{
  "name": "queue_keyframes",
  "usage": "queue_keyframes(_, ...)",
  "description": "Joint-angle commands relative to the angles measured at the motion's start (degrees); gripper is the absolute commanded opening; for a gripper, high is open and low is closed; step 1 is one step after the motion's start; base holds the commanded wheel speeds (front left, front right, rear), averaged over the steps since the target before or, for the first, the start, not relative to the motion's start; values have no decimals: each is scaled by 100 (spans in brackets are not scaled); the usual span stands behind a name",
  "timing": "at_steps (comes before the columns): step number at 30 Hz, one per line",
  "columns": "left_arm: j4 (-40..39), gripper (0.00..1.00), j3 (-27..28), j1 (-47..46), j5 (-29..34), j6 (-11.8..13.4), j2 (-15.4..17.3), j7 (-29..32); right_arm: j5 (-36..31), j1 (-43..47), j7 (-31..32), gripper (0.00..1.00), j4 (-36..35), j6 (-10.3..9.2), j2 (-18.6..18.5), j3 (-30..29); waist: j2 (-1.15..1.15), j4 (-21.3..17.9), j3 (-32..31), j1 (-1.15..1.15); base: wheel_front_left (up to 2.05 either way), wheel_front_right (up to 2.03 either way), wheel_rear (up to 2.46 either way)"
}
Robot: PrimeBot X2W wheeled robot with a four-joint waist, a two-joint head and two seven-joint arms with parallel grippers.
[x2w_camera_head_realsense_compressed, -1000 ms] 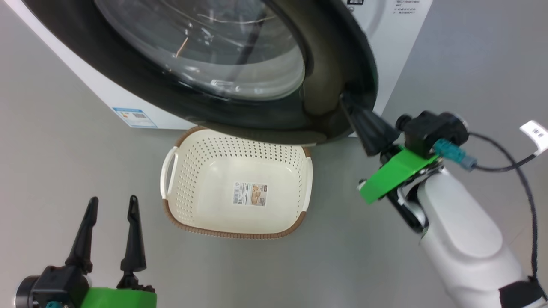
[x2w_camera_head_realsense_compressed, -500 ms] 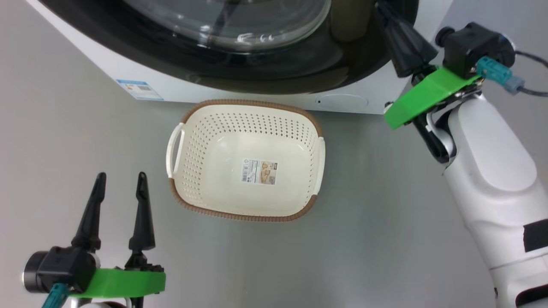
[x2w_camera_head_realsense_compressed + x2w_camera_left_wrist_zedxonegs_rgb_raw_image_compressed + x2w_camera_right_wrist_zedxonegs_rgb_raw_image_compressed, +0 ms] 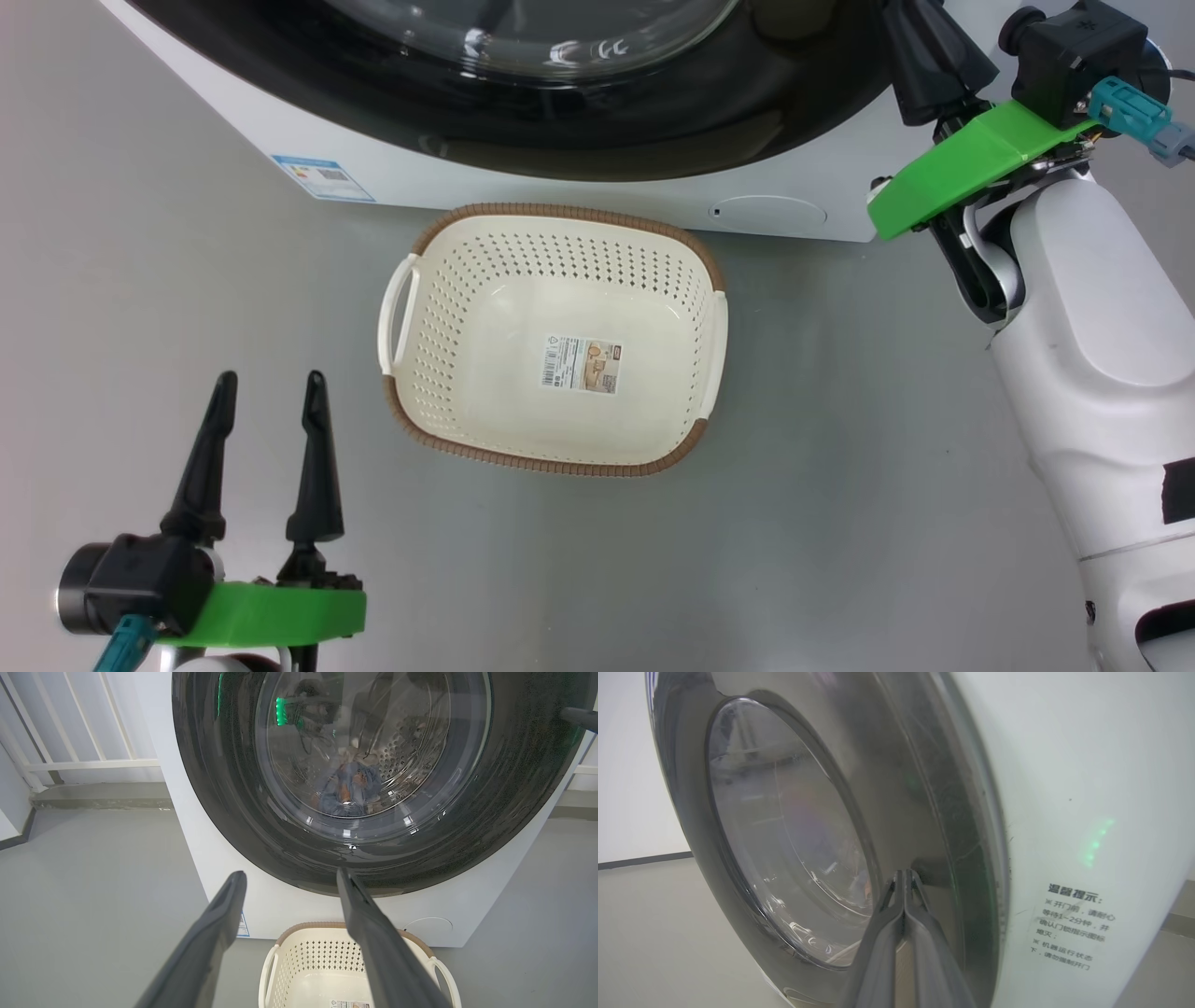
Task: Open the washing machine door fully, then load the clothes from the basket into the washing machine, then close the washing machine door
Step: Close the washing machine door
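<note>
The washing machine (image 3: pixel 560 191) fills the top of the head view, and its door (image 3: pixel 653 140) lies flat against the white front. Through the door (image 3: pixel 224 788) glass, the clothes (image 3: pixel 348 788) show as a blue bundle inside the steel drum. In front of the machine, the basket (image 3: pixel 523 462) sits on the floor with only its paper label inside. My right gripper (image 3: pixel 904 873) is shut on nothing, its tips pressed against the door's black ring (image 3: pixel 943 812) at the right edge; the right gripper (image 3: pixel 920 37) runs off the frame's top. My left gripper (image 3: pixel 271 378) stands open, left of the basket (image 3: pixel 308 927).
A blue label sticker (image 3: pixel 322 177) marks the machine's lower left corner and a round cover (image 3: pixel 767 213) its lower right. A white railing (image 3: pixel 70 760) and low ledge run behind the machine on the left. Grey floor lies around the basket.
The door, ajar a second ago, has swung flat against the machine with my shut right gripper on its edge. The head camera has shifted. My left gripper stays open and still.
</note>
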Motion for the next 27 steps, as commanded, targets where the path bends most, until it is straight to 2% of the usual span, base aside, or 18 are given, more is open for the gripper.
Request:
queue_keyframes(1, -99, 100, 231, -117, 72, -26, 76, -51, -42, -45, -66, 0, -174, 7, 89, 39, 0, 0, -21, 0, 0, 0, 0)
queue_keyframes(13, -21, 100, 331, 1, 147, -82, 45, -51, 52, 945, -66, 0, -802, 7, -23, 287, 0, -166, -304, 0, 0, 0, 0)
queue_keyframes(22, 53, 100, 382, 89, 242, -164, 43, -51, 69, 2069, -67, 0, -1559, 7, -103, -116, 0, -387, -658, 0, 0, 0, 0)
queue_keyframes(27, 122, 100, 418, 201, 235, -226, 70, -51, 8, 2885, -67, 0, -2059, 7, -28, -383, 0, -530, -943, 0, 0, 0, 0)
